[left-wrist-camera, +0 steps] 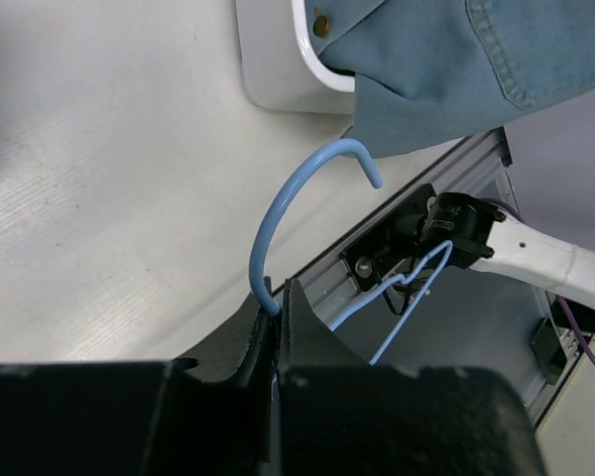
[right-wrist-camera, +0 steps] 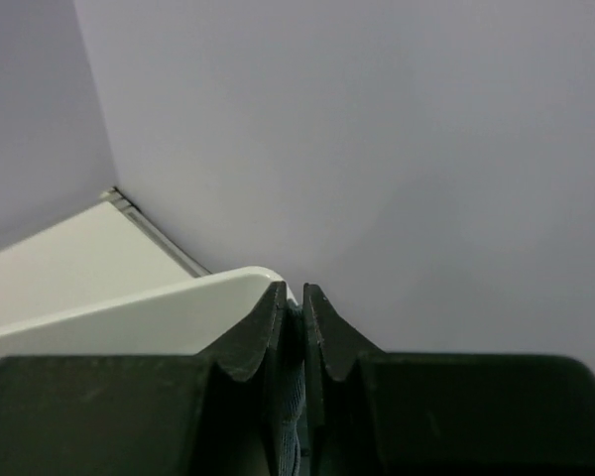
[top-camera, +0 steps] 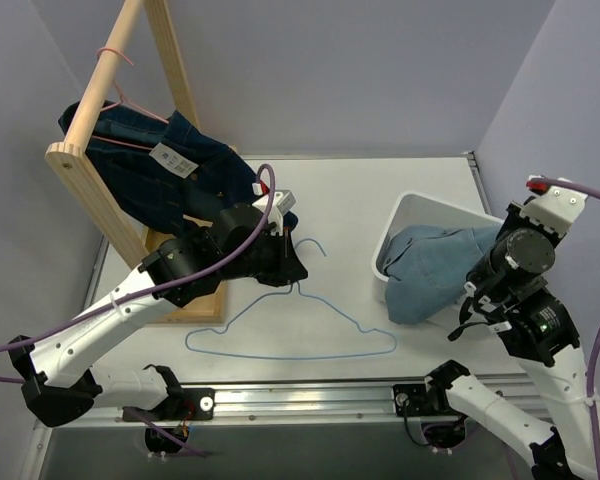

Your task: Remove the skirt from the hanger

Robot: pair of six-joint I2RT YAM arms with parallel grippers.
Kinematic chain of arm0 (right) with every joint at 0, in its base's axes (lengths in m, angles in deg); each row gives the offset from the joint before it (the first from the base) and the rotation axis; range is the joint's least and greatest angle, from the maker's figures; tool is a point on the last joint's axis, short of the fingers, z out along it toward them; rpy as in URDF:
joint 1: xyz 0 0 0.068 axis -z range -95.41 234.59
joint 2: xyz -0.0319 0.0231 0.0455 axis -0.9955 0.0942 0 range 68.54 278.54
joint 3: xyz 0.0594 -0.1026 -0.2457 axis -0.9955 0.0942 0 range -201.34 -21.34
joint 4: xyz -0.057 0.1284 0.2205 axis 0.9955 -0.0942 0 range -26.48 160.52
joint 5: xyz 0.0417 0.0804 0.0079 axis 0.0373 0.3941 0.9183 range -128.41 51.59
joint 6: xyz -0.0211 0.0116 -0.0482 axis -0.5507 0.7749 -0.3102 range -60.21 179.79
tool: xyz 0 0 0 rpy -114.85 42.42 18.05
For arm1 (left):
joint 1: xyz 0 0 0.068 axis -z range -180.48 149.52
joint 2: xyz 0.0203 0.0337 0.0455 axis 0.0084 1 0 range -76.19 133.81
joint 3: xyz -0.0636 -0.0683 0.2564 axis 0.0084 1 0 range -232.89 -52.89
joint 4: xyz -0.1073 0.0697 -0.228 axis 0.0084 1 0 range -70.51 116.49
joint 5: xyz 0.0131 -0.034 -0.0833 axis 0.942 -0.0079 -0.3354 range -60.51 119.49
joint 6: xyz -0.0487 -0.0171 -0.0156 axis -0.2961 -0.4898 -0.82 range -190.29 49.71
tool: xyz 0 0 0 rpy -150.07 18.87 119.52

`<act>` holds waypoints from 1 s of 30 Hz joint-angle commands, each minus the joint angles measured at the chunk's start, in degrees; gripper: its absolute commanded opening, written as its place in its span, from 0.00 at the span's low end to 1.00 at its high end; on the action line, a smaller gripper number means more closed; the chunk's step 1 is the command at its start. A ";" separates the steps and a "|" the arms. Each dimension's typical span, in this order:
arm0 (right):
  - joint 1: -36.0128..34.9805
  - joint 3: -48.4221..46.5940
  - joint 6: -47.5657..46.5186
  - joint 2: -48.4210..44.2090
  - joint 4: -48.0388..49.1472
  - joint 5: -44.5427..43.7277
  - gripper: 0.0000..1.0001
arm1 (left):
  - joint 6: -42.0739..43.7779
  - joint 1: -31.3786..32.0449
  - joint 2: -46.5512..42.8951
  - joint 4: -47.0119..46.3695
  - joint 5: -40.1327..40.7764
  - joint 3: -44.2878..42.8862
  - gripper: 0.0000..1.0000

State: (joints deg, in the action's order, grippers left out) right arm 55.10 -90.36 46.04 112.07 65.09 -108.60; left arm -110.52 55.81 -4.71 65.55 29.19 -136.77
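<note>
A light-blue wire hanger point(top-camera: 280, 356) is held bare above the white table, with its hook point(left-wrist-camera: 278, 213) rising toward the bin. My left gripper point(top-camera: 295, 270) is shut on the wire just below the hook, and its tips point(left-wrist-camera: 280, 297) pinch the wire. The skirt point(top-camera: 430, 270), pale blue denim, is bunched in the white bin point(top-camera: 420, 205) and hangs over its near rim, apart from the hanger. My right gripper point(top-camera: 477, 300) is above the bin's right side. Its jaws point(right-wrist-camera: 291, 297) are shut on a fold of skirt fabric point(right-wrist-camera: 293, 397).
A wooden rack point(top-camera: 100, 100) stands at the back left. A dark denim garment point(top-camera: 170, 175) hangs from it on a pink hanger. A metal rail point(top-camera: 300, 395) runs along the near table edge. Purple walls enclose the table.
</note>
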 commanded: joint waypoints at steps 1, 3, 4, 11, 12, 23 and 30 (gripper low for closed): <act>1.72 6.69 -8.90 -1.16 11.29 -3.83 0.00 | 1.91 0.31 -3.98 -8.00 3.72 3.01 0.02; 2.77 5.13 -12.23 -0.12 15.34 -0.92 0.00 | 0.77 0.48 -3.98 -7.66 1.97 3.72 0.02; 3.04 4.16 -14.08 1.11 20.41 -0.39 0.00 | 0.68 1.35 -4.16 -7.66 1.09 3.98 0.02; 12.26 -18.23 -16.30 22.89 20.99 6.04 0.00 | -1.69 8.48 -10.65 -4.15 4.16 6.44 0.02; 13.14 -20.26 -17.87 26.57 21.95 5.34 0.00 | -2.65 8.83 -11.62 -3.88 4.60 7.05 0.02; 21.23 -34.16 -7.17 35.48 11.24 12.01 0.00 | -2.14 10.06 -14.97 -1.15 4.69 8.29 0.02; 20.18 -30.67 7.40 31.47 -3.25 17.63 0.00 | -0.82 9.98 -13.65 -1.85 3.20 6.62 0.02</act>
State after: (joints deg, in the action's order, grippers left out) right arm 76.14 -122.62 44.18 148.11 68.39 -94.33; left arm -112.53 65.54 -18.00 64.37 33.28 -127.92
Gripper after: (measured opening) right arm 0.044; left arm 0.074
